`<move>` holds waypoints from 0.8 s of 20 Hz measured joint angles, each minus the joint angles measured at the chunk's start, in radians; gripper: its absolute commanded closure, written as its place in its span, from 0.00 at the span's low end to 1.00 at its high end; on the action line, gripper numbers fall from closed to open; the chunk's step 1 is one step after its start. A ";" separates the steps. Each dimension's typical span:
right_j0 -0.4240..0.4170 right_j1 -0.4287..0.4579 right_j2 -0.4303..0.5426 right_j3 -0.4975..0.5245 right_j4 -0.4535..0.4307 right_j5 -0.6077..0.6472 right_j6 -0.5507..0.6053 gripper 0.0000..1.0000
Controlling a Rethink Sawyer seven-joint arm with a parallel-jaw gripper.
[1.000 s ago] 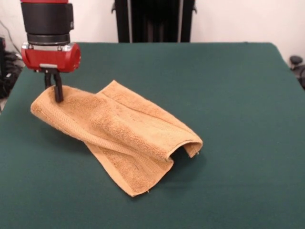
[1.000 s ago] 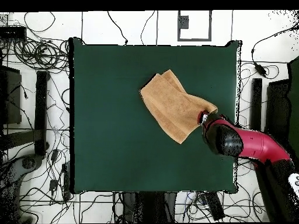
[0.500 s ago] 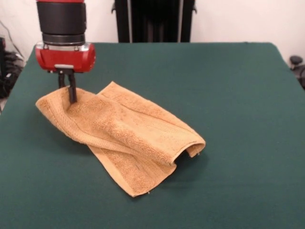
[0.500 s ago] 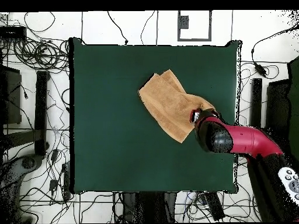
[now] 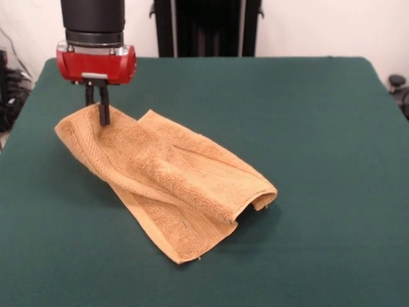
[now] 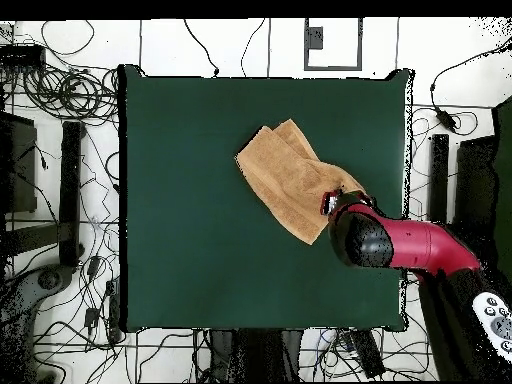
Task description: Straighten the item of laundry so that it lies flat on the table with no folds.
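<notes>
Pincer (image 5: pixel 102 118) on folded towel (image 5: pixel 172 185) — lifted corner

Towel (image 5: pixel 169 182) folded on table (image 5: pixel 307 128); claw (image 5: pixel 100 114) on its left end.

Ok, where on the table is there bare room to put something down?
The table is bare to the picture's right of the towel and along the near edge. It is crowded only at the left, where the gripper pinches the towel's corner.

The table (image 5: pixel 319 128) is viewed obliquely and closely from across its near edge in one view and whole from straight above in the other.
</notes>
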 measured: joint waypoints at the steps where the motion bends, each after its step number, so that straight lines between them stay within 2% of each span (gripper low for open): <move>1: 0.004 -0.001 -0.005 0.001 0.003 0.000 0.000 1.00; 12: 0.039 -0.015 -0.052 0.004 0.009 -0.037 0.000 1.00; 13: 0.039 -0.015 -0.053 0.004 0.013 -0.041 0.000 0.00; 16: 0.039 -0.015 -0.053 0.005 0.014 -0.041 0.000 0.00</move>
